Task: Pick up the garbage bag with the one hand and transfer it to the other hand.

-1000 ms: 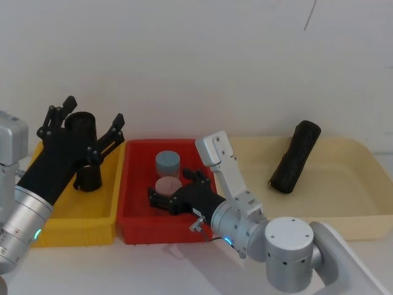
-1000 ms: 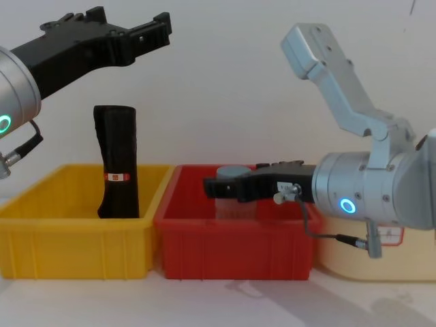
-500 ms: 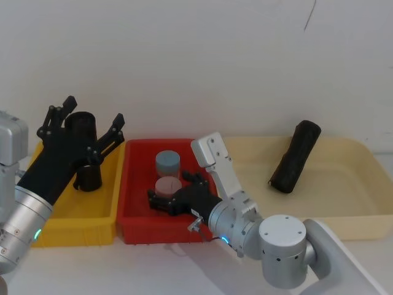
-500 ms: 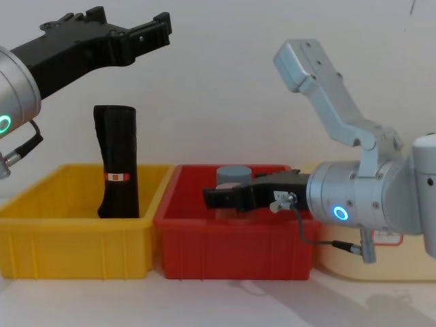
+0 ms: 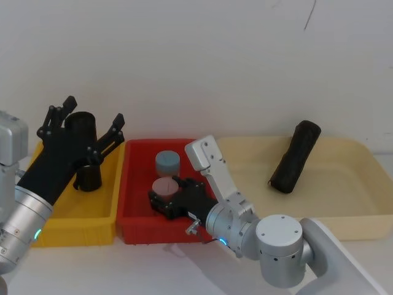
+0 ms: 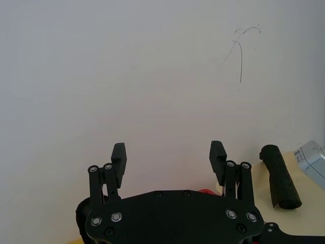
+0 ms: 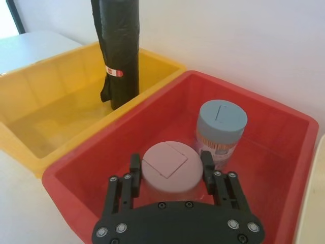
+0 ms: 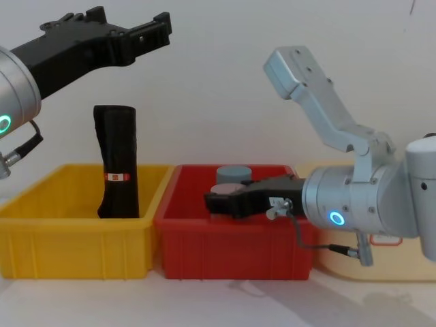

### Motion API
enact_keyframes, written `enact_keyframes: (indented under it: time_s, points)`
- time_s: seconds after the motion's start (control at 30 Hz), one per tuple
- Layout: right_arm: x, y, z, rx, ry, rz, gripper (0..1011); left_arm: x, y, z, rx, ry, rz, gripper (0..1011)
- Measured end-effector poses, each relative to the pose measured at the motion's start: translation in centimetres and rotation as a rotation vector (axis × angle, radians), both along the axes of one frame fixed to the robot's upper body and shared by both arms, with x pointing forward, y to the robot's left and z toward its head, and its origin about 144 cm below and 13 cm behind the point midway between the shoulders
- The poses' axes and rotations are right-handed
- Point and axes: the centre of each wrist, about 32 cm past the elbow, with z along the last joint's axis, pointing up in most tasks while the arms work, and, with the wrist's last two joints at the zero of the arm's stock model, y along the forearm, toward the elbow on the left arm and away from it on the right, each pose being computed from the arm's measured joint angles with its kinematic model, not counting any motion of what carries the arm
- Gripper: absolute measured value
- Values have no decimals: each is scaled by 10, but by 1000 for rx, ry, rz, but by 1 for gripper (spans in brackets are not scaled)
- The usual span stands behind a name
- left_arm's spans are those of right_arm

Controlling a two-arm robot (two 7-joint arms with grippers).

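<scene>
Right wrist view: right gripper (image 7: 171, 178) spread wide around pink-lidded jar (image 7: 169, 169) in red plastic bin (image 7: 269, 168); left gripper (image 8: 133, 28) wide, above labelled black roll (image 8: 118, 161).

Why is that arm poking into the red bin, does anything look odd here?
Yes. The right end effector sits open around a pink-lidded jar in the red bin, while the plain garbage bag lies untouched in the beige tray. The left end effector hovers open above the labelled roll.
</scene>
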Motion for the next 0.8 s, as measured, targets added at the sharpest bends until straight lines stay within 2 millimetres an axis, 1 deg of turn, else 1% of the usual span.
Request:
enact_keyframes:
  time_s: [0.07, 0.4, 0.8]
  points:
    - [0, 0, 0, -2, -1, 3, 666, 0, 0, 0, 0, 0, 0, 1002]
    - [1, -1, 1, -2, -8, 8, 666, 0, 0, 0, 0, 0, 0, 1002]
    - [-2, -7, 17, 53, -81, -42, 666, 0, 0, 0, 0, 0, 0, 1002]
